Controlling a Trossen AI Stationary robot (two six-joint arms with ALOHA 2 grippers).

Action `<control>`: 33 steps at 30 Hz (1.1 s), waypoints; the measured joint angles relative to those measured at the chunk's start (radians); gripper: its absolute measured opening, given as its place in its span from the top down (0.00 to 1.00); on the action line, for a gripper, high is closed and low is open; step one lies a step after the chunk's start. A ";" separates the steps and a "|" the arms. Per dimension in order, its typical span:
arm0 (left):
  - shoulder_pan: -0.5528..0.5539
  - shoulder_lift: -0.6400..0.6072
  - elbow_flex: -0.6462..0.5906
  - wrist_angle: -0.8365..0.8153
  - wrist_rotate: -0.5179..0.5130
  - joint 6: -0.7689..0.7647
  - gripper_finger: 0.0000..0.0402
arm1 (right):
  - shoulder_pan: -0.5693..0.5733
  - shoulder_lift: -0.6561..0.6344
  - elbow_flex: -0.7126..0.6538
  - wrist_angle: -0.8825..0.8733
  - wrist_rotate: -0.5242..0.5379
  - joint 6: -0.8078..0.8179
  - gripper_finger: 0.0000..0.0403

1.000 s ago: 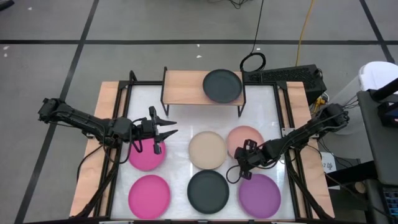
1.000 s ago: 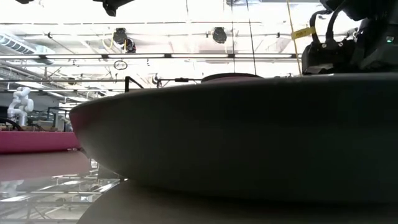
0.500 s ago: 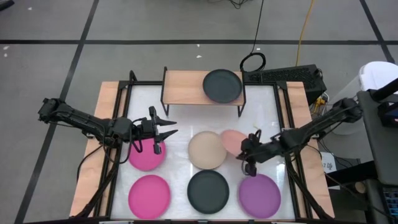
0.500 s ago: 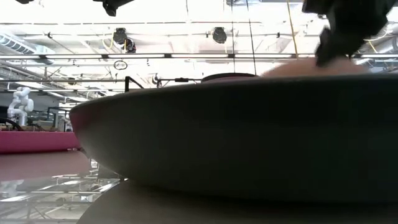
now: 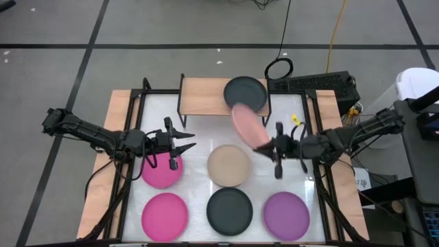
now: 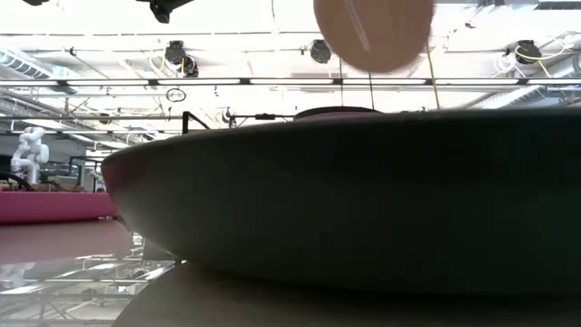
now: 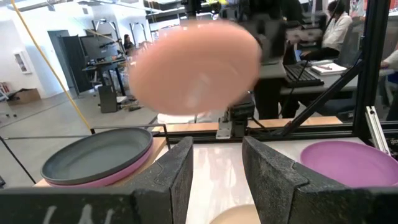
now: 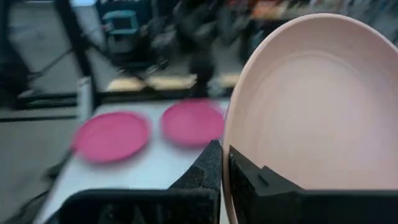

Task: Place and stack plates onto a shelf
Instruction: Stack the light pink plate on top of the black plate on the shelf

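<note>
The salmon pink plate (image 5: 247, 125) hangs tilted in the air just before the shelf (image 5: 202, 96), and shows high in the low view (image 6: 372, 32). My right gripper (image 5: 270, 145) is shut on it. On the shelf's right half a black plate (image 5: 245, 95) lies on a pinkish-purple plate (image 7: 118, 174). Flat on the table lie two magenta plates (image 5: 162, 171) (image 5: 164, 214), the beige plate (image 5: 228, 165), a black plate (image 5: 230, 209) and a purple plate (image 5: 286, 214). My left gripper (image 5: 184, 142) hovers open over the far magenta plate. My right gripper pinches the salmon pink plate's rim (image 8: 231, 155) between its two fingers (image 8: 208, 171), one on each face. The fingers come about level from the table's right side. The plate is lifted clear of the table and stands steeply tilted, reaching from the fingers toward the shelf.
White tabletop (image 5: 199, 130) with wooden side strips and black rails. The shelf's left half (image 5: 199, 96) is bare wood. The near black plate fills the low view (image 6: 363, 209). People and desks show in the room beyond the table.
My right gripper has taken the salmon pink plate off the table by its rim, risen, and swung toward the far edge and the shelf. The plate, flat on the table a second ago, is now lifted clear and tipped steeply. The left arm has kept still.
</note>
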 joint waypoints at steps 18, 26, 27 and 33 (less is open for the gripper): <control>0.013 0.000 0.000 0.000 0.000 0.003 0.64 | -0.477 0.245 0.154 -0.098 -0.151 -0.398 1.00; 0.013 0.000 0.000 -0.001 0.000 0.004 0.64 | -0.540 0.341 0.154 -0.146 -0.152 -0.398 0.99; 0.013 0.000 0.000 -0.001 0.000 0.004 0.64 | -0.542 0.347 0.154 -0.146 -0.152 -0.398 0.98; 0.013 0.000 0.000 -0.001 0.000 0.004 0.64 | -0.547 0.362 0.154 -0.145 -0.149 -0.400 0.93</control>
